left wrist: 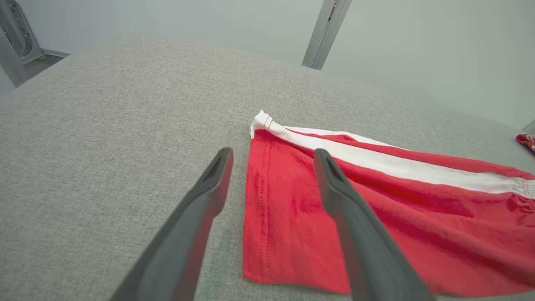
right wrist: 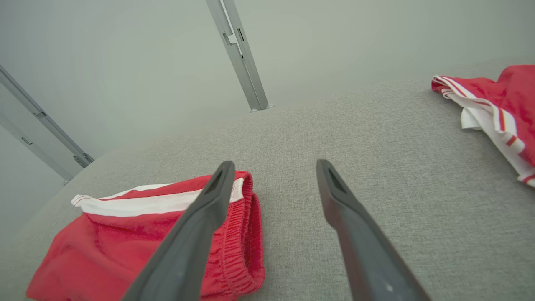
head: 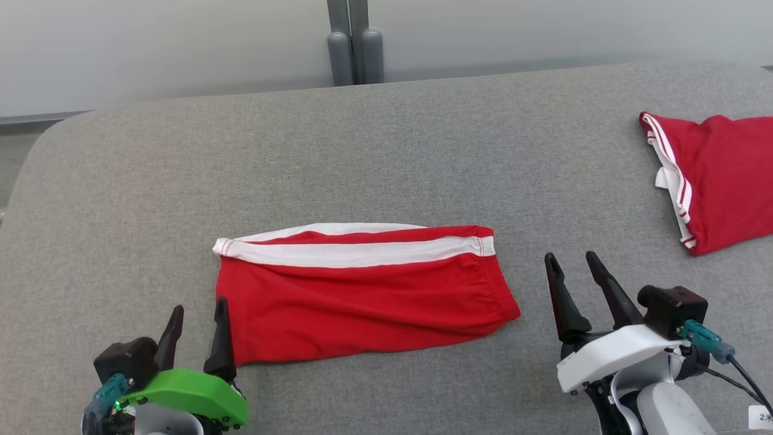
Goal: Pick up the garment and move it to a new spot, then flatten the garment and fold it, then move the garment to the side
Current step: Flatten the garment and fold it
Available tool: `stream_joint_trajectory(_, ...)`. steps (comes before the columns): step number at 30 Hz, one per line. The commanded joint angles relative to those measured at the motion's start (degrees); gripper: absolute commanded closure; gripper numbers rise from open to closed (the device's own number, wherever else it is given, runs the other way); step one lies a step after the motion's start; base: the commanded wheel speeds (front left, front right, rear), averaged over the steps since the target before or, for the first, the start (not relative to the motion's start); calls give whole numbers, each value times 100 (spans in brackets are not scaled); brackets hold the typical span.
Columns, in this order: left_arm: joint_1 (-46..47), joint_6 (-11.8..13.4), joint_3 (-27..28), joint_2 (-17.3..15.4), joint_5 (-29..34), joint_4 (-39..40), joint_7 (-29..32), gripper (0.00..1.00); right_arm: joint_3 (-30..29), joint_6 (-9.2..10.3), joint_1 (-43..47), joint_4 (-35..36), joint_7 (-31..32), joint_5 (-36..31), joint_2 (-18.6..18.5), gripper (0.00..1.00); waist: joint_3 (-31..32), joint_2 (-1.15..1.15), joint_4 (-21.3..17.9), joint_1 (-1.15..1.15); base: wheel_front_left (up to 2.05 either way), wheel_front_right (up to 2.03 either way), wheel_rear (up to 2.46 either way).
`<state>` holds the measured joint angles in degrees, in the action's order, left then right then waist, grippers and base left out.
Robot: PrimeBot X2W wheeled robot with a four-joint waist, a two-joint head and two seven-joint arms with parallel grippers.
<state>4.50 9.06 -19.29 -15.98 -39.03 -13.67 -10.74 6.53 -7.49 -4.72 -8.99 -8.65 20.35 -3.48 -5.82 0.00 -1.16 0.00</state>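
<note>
Head view: the red garment (head: 362, 296) is lying flat mid grey cushion (head: 362, 151), the left gripper (head: 199, 304) sitting at its near left corner, the right gripper (head: 570, 256) just off its right end. Left wrist view: the jaws are standing apart, gripping nothing, one over the hem. Right wrist view: jaws are standing wide, empty

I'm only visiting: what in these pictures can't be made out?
Head view: the second red garment is cut off by the right edge, so its full shape is unknown.
Head view: the folded red garment hides its own lower layers.
Left wrist view: one of the left fingers covers part of that garment's near edge.
Head view: the white label at the bottom right corner is cut off by the edge.
</note>
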Motion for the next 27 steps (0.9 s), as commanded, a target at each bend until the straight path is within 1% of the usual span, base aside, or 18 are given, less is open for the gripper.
stream_joint_trajectory(1,-115,33,-10,-30,73,82,-69,0,-38,0,83,-22,89,-57,-60,0,53,0,66,0,0,0,0)
stream_joint_trajectory(5,-187,66,-56,17,223,310,-209,0,-15,0,5,-84,502,-64,-227,0,104,0,184,0,0,0,0)
stream_joint_trajectory(11,-223,79,-112,177,264,402,-312,0,328,0,-323,-276,1227,200,-481,0,146,0,378,0,0,0,0)
stream_joint_trajectory(15,-212,55,-154,261,306,401,-355,0,554,0,-667,-616,1679,357,-643,0,129,0,507,0,0,0,0)
stream_joint_trajectory(21,-98,4,-157,344,374,355,-397,0,826,0,-1167,-1308,2302,568,-835,0,78,0,711,0,0,0,0)
stream_joint_trajectory(27,-56,-47,-133,408,421,291,-423,0,1003,0,-1496,-1890,2810,934,-912,0,58,0,846,0,0,0,0)
